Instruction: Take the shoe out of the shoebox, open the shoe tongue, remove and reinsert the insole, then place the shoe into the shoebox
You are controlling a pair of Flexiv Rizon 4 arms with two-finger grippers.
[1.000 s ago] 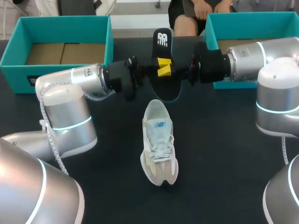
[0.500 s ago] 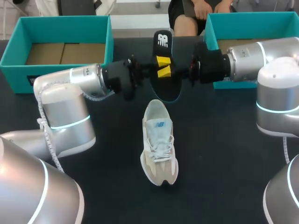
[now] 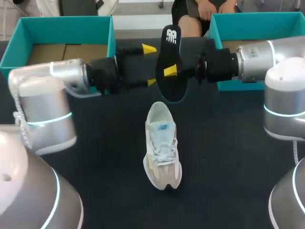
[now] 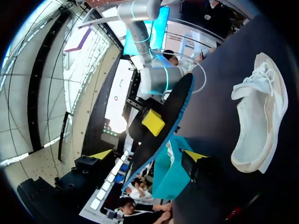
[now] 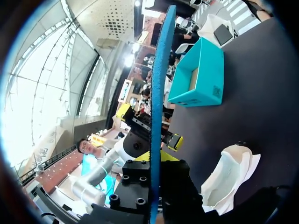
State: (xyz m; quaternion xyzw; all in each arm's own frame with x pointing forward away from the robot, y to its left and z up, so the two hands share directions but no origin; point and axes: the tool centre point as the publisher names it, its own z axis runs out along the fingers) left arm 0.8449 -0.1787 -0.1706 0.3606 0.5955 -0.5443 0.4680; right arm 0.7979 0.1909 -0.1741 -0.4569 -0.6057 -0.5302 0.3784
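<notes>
Seemingly, right hand pinches insole level; left hand gapes beside.

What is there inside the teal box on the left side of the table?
Only its bare brown cardboard floor shows in the left box. The near wall and the left arm cover the floor's front strip and right corner.

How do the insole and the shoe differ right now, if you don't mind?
The insole is black; the shoe is white and beige. The insole is held off the table in the right tool; the shoe rests on its sole on the table, untouched. Neither is in a shoebox.
</notes>
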